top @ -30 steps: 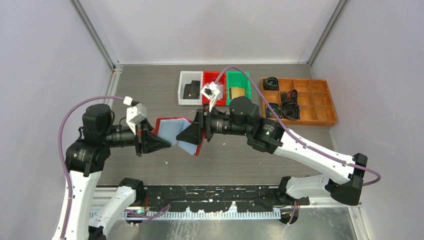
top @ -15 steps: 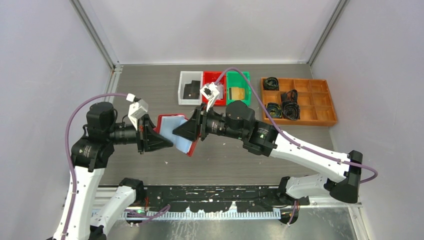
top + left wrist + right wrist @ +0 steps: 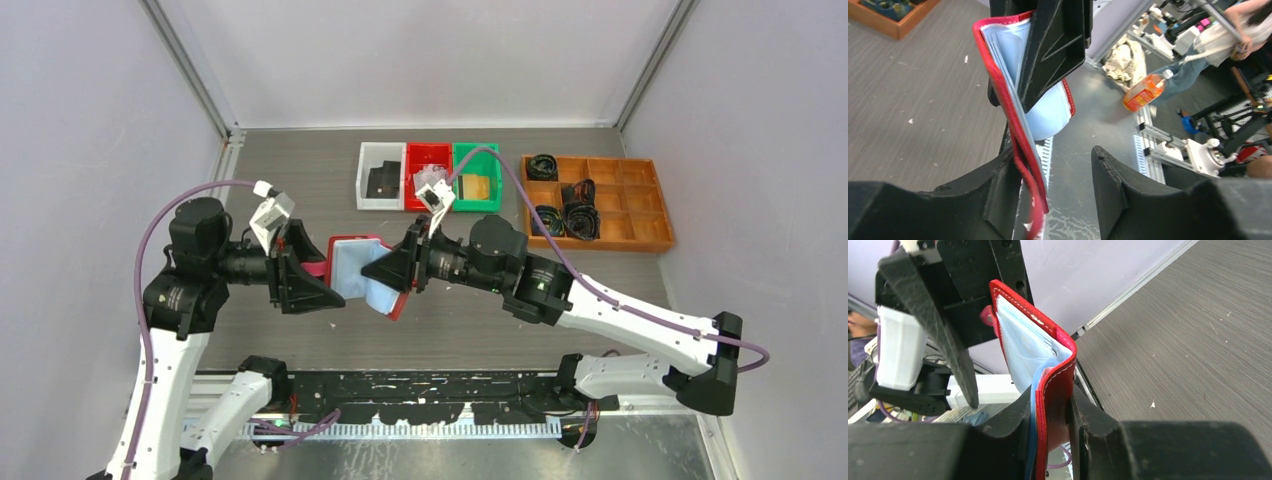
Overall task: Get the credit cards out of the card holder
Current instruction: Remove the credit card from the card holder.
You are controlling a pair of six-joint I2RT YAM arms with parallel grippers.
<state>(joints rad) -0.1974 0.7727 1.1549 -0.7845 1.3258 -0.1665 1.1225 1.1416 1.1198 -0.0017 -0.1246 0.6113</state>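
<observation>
One card holder (image 3: 358,272), three small bins (image 3: 428,148), one compartment tray (image 3: 598,246)

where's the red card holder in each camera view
top external: card holder at centre of frame, over the grey table.
left wrist: edge-on, running from upper left to bottom centre.
right wrist: centre, upright from the bottom edge.
shared landmark: the grey table, behind it in all three.

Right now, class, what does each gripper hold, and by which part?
The right gripper clamps the card holder by the edge of one red cover. The left gripper holds nothing: its jaws stand open around the other cover's edge.
</observation>
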